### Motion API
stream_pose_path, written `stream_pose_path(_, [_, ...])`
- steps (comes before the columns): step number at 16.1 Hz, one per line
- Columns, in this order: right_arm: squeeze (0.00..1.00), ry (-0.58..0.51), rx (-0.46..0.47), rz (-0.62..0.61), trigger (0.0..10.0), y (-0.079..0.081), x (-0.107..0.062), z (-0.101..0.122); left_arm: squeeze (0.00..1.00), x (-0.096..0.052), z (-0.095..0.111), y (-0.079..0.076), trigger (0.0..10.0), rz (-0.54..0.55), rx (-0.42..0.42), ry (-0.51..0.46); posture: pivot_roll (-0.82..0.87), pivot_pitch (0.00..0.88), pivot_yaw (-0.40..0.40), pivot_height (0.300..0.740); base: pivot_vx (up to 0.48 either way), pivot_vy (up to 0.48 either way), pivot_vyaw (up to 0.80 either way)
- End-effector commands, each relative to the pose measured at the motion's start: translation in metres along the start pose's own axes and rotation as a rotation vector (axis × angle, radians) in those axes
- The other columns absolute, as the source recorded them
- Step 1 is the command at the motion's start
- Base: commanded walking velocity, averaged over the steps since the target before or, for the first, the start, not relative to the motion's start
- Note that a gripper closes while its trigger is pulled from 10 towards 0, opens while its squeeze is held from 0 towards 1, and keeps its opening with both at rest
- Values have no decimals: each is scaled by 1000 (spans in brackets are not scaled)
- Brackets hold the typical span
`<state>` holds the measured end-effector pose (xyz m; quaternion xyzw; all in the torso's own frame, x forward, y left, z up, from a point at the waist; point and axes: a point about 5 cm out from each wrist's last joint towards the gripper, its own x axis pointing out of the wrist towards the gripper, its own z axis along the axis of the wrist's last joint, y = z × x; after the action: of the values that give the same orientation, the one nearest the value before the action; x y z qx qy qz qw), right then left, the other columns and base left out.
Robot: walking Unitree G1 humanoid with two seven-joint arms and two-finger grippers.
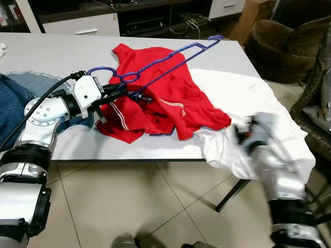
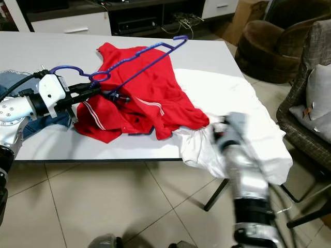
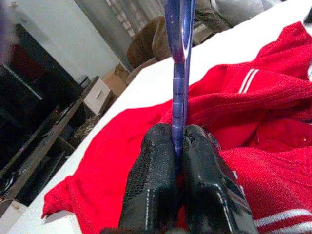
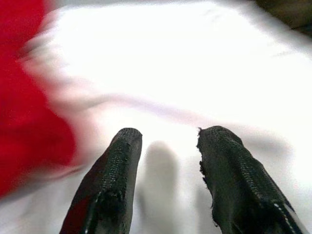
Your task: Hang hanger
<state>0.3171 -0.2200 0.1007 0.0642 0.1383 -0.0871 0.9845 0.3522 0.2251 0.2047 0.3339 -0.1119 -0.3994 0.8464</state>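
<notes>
A blue hanger [image 1: 170,61] is lifted at a slant above a red shirt [image 1: 165,98] at the middle of the grey table [image 1: 46,49], its far end pointing to 1 o'clock. The left gripper [image 3: 178,146] is clenched on its lower bar. At 3 o'clock a white shirt [image 1: 248,103] is draped over the table edge; the blurred right gripper [image 4: 168,146] is seen above it, fingers parted. Jeans [image 1: 15,98] are heaped at 9 o'clock. An armchair [image 1: 289,41] is placed at 2 o'clock.
</notes>
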Motion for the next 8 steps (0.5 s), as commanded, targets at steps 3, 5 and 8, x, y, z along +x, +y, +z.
stream_pose_path(3, [0,-145,28,-113,10000,-15,-4,23,0,1,4,3,0,-7,14,-9,47,34,-8,740,0,0,0])
stream_pose_path(5, [718,-207,19,-104,10000,-5,-9,27,0,3,4,3,0,-9,12,-13,42,35,-9,740,0,0,0])
stream_pose_path(8, [1000,-353,-27,96,10000,30,-25,37,0,5,5,2,0,-11,10,-17,38,33,-9,740,0,0,0])
